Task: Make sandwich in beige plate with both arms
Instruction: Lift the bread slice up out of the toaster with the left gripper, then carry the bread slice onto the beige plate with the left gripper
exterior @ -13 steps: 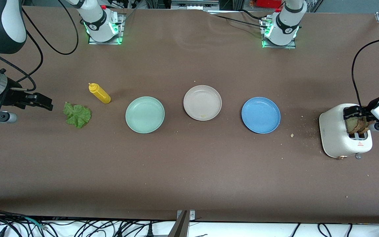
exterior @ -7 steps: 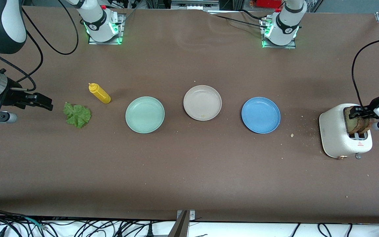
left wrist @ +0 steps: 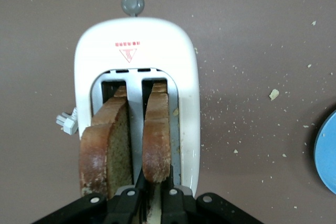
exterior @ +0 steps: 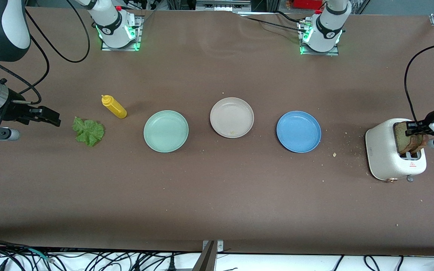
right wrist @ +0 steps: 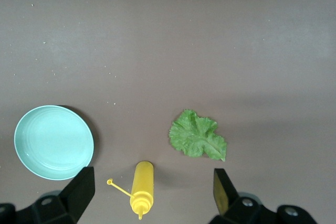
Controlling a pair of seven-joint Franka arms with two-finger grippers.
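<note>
1. Two bread slices (left wrist: 110, 145) stand upright in the toaster (exterior: 384, 154) at the left arm's end of the table; our left gripper (exterior: 413, 130) is over the toaster, its jaws narrowed onto the top edge of one slice. From the left wrist view we cannot tell for certain which slice is pinched, since the fingertips sit low between the two.
2. We judge the step in hand to be drawing that slice out. To do it well, we should lift straight up along the slot so the crust does not scrape the slot edge, and keep the squeeze light, because the bread looks crumbly.
3. Our destination, the beige plate (exterior: 232, 117), lies between the mint green plate (exterior: 166, 131) and the blue plate (exterior: 298, 131), holding only a crumb or two.
4. Our right gripper (exterior: 45, 116) waits with jaws wide over the table near the lettuce leaf (exterior: 88, 131), which lies just nearer the camera than the yellow squeeze bottle (exterior: 114, 107).
5. Writing: the toaster's top carries a red warning triangle with a line of small red characters, too small for us to read.
</note>
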